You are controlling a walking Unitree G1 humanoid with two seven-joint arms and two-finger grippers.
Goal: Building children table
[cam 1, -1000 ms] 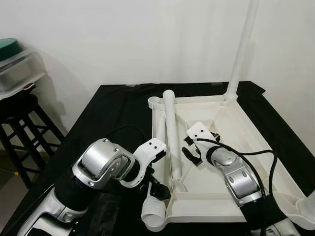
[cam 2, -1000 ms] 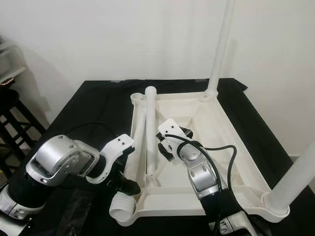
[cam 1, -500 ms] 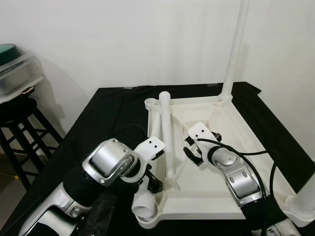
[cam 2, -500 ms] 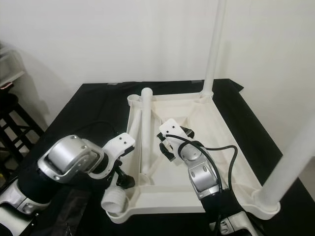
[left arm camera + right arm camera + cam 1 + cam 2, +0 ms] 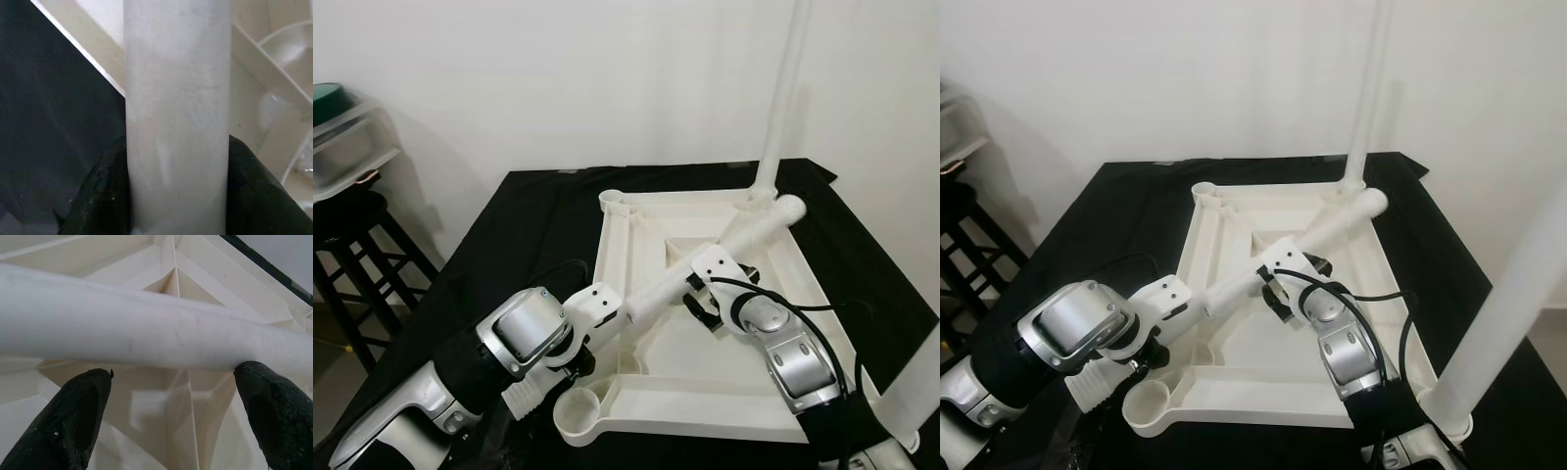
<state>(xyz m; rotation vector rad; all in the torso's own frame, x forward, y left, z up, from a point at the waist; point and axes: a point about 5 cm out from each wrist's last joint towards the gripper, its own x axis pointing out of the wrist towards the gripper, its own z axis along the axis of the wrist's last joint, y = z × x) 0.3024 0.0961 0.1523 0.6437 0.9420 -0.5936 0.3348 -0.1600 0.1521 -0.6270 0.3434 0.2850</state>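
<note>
Holding a loose white leg [image 5: 705,269] slantwise over the upturned tabletop [image 5: 783,323], left gripper [image 5: 176,196] clamps its near end, fingers [image 5: 93,196] tight on both sides; right gripper [image 5: 171,396] gapes wide under the middle, gripping nothing. Near-left socket [image 5: 579,413] and far-left socket [image 5: 617,201] empty, two legs already upright at near right [image 5: 1508,294] and far right [image 5: 781,98], so roughly half done. Black cloth-covered surface [image 5: 538,225], stool [image 5: 352,245] at left, white wall [image 5: 558,78] behind.

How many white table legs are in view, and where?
4: one upright at the tabletop's far right corner, one at its near right corner, one held by the left gripper, lying diagonally, one loose beside it, also diagonal.
</note>
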